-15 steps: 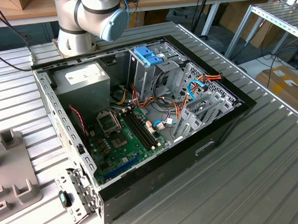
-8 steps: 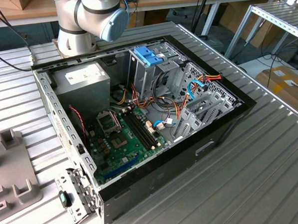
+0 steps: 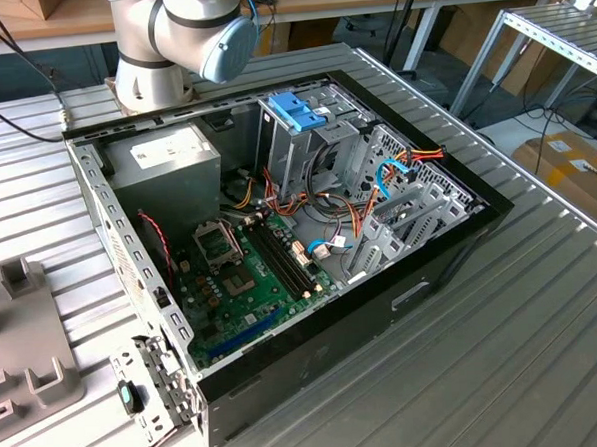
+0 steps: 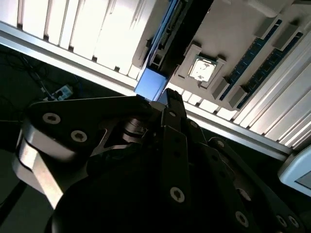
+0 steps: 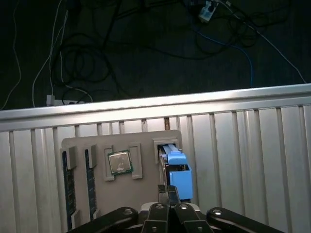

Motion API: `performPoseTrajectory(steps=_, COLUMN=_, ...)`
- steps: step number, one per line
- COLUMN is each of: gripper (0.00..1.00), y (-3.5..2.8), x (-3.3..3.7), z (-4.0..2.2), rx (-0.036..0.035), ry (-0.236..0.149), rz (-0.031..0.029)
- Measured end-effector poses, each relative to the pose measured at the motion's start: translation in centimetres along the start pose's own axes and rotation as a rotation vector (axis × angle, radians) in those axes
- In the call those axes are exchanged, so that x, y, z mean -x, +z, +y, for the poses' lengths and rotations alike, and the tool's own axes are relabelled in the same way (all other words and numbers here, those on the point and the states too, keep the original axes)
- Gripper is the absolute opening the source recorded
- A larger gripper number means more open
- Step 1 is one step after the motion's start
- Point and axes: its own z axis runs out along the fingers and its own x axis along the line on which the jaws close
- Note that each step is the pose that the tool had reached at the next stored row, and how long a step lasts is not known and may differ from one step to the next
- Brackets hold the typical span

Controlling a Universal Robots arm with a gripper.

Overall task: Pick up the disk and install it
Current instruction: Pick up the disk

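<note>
ribbed aluminium tabletop (image 3: 506, 353) across the exterior view, carrying a black desktop computer case (image 3: 316, 368) laid on its side, open at the top. behind the case, the pale grey and light-blue base joints of the robot arm (image 3: 183, 34). inside the case: a grey metal power supply box (image 3: 170, 155) on the arm's side, a green motherboard (image 3: 242, 287) nearer the camera, a blue plastic latch (image 3: 298, 111) atop the metal drive cage.

in both wrist views, a flat grey plastic holder tray (image 5: 141, 189) (image 4: 233, 29) resting on the tabletop near its edge, with dark floor and loose cables beyond. standing on edge in a slot at one end of the tray: the disk (image 5: 179, 177) (image 4: 151, 82), a flat hard drive framed by a light-blue plastic carrier rail, mostly the rail showing. black gripper (image 5: 168, 191) (image 4: 171, 99) right at the rail's near end, fingers (image 4: 174, 116) drawn close together with hardly a gap, tips touching or just beside the blue plastic; nothing is pinched between them. also in the tray, apart from the disk: two dark memory sticks (image 5: 68, 184) (image 4: 252, 63) in slots, and a small square silver processor chip (image 5: 119, 162) (image 4: 198, 69) in a recess between sticks and disk.
</note>
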Motion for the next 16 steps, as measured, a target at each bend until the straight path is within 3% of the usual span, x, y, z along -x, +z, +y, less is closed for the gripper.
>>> performPoseTrajectory(steps=7, gripper=0.11, y=0.0, x=0.02, z=-0.18, rx=-0.0001, ry=-0.001, rz=0.0001)
performPoseTrajectory(steps=16, gripper=0.11, y=-0.07, x=0.24, z=-2.84, rx=-0.0001, ry=-0.001, rz=0.0001)
